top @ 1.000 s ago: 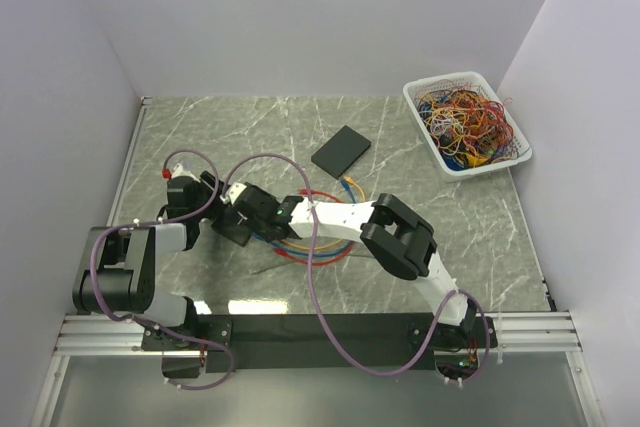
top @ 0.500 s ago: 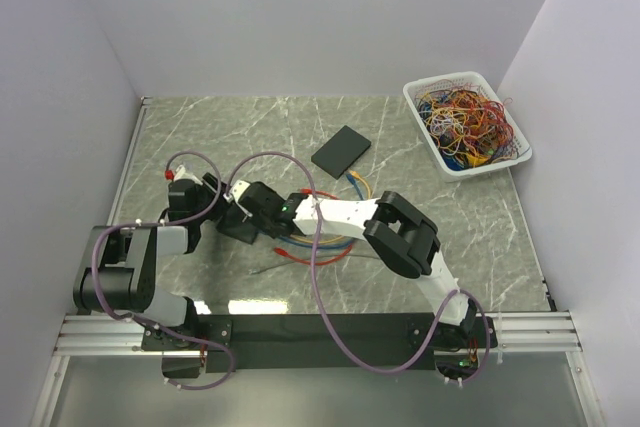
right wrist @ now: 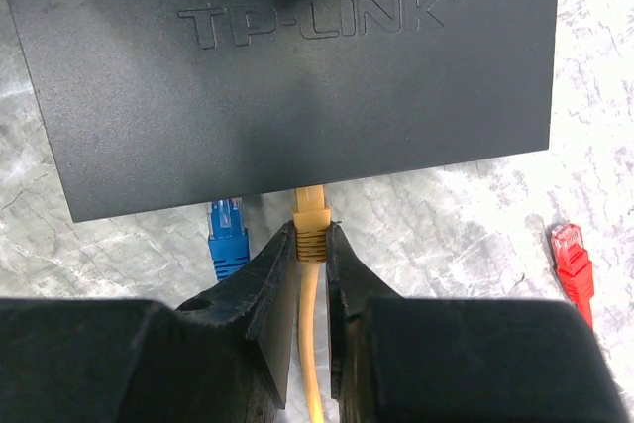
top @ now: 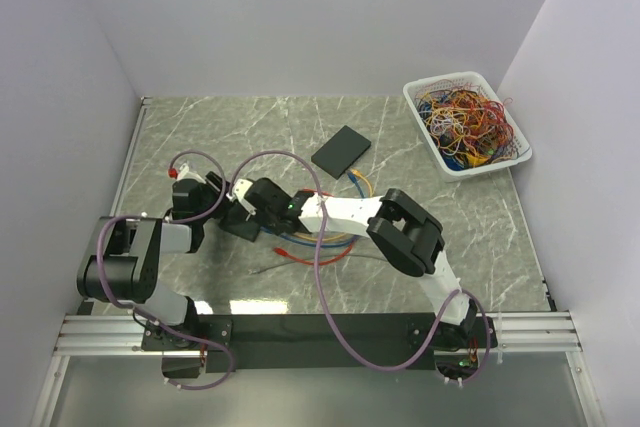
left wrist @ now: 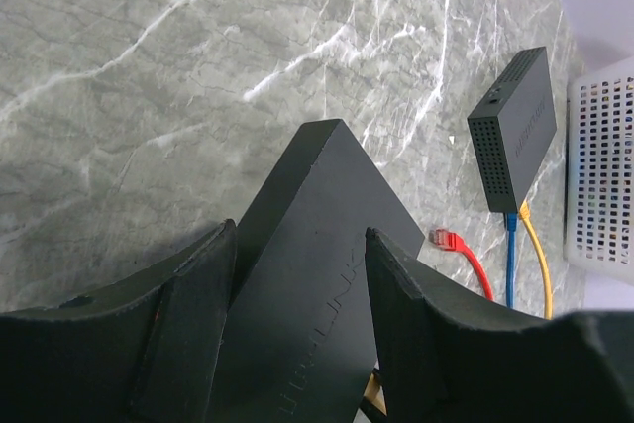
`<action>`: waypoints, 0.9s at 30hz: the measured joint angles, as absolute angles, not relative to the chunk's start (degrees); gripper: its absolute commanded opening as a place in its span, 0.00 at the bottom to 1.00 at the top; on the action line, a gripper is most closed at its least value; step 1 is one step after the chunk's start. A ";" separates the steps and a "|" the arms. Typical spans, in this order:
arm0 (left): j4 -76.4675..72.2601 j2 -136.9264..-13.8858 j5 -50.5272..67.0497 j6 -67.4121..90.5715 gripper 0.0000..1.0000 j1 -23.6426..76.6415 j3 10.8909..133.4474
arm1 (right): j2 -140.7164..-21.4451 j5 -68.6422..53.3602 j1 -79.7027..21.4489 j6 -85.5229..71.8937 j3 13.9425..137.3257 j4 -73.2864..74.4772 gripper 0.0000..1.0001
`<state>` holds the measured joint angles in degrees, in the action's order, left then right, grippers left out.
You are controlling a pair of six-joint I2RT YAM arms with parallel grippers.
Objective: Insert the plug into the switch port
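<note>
R gripper (right wrist: 311,245) is clenched on the yellow plug (right wrist: 309,207), pads on the boot just behind the connector, cable running back btwn my fingers (right wrist: 272,279). L gripper (left wrist: 300,240) is part open over the switch's back edge, bracing it. Plug nose sits right at the switch's front edge and looks part-way in, but the port is hidden under that edge, so I can't tell if it's latched. Risks, as I judge it: if I push a bit off-axis, the nose catches the port rim and the cable buckles instead of seating. The boot is soft, so the plug could slide back thru my pads w/o clicking. Too hard a shove and the switch skids past the L gripper. Blue plug (right wrist: 227,230) lies just beside mine on the table (right wrist: 475,205), so a sideways drift could bump it. Red plug (right wrist: 573,250) is well apart, no worry there.
</note>
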<state>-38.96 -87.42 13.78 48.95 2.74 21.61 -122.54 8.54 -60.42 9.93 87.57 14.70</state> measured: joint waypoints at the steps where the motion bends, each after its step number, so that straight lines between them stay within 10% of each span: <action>1: -39.22 -87.57 13.54 48.93 0.59 2.85 21.61 | -122.54 8.36 -60.36 9.93 87.57 14.59 0.00; 21: -45.41 -89.82 7.44 48.56 0.59 4.25 20.75 | -124.03 5.72 -59.35 6.83 89.38 13.23 0.00; 27: -39.11 -87.35 6.24 47.20 0.60 4.34 22.00 | -123.85 5.34 -59.35 5.96 88.49 11.73 0.22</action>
<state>-39.11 -87.35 6.24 47.20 4.34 22.00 -123.85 5.34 -59.35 5.96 88.49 11.73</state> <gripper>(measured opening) 0.597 0.207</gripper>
